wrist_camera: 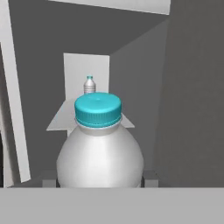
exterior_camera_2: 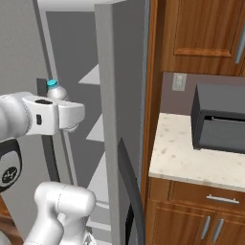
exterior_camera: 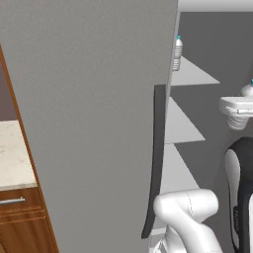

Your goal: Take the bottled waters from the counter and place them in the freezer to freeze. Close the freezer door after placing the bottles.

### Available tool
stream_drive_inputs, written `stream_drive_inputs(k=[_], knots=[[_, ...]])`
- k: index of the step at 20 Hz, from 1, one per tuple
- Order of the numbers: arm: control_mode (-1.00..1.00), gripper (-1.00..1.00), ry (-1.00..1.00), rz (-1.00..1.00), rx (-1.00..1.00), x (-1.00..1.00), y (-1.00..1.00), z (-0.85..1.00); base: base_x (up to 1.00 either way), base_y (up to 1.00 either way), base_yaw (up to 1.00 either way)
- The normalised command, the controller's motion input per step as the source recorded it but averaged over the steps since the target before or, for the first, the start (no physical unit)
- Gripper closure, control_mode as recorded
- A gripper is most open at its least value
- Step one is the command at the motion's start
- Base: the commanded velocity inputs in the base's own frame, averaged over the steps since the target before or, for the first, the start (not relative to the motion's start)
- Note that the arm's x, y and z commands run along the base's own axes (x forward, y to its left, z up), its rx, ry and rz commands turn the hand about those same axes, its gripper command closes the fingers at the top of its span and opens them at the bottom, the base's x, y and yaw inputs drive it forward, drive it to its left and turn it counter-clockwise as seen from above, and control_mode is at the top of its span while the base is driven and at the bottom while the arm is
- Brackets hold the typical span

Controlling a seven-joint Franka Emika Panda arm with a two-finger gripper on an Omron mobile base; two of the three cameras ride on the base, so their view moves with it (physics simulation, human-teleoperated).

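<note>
Two bottles: one bottle (wrist_camera: 99, 151) sits clamped in the end effector (wrist_camera: 99, 181) at the open freezer (exterior_camera_2: 76, 57); the other bottle (exterior_camera: 177, 53) already stands on an upper freezer shelf (exterior_camera: 195, 76).

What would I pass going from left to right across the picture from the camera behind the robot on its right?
Robot hand holding a bottle → freezer shelves → grey fridge door with its dark bar handle → speckled counter → dark microwave.
</note>
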Motion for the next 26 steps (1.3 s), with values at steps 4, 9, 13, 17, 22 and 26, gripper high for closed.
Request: stream_drive_inputs(k=[4,9,13,17,22,26], knots=[[-1.0,1.0,0.03,0.0,0.02,0.42,-0.15,0.02,0.0,0.0,0.0],[-1.0,1.0,0.0,0.0,0.01,0.33,-0.02,0.0,0.0,0.0,0.0],[-1.0,1.0,0.05,0.02,0.0,0.42,0.0,0.0,0.0,0.0,0.0],[-1.0,1.0,0.0,0.06,0.01,0.32,0.0,0.0,0.0,0.0,0.0],[-1.0,1.0,0.0,0.15,0.0,0.3,0.0,0.1,0.0,0.0,0.0],[-1.0,1.0,0.02,0.11,0.0,0.38,0.0,0.07,0.0,0.0,0.0]])
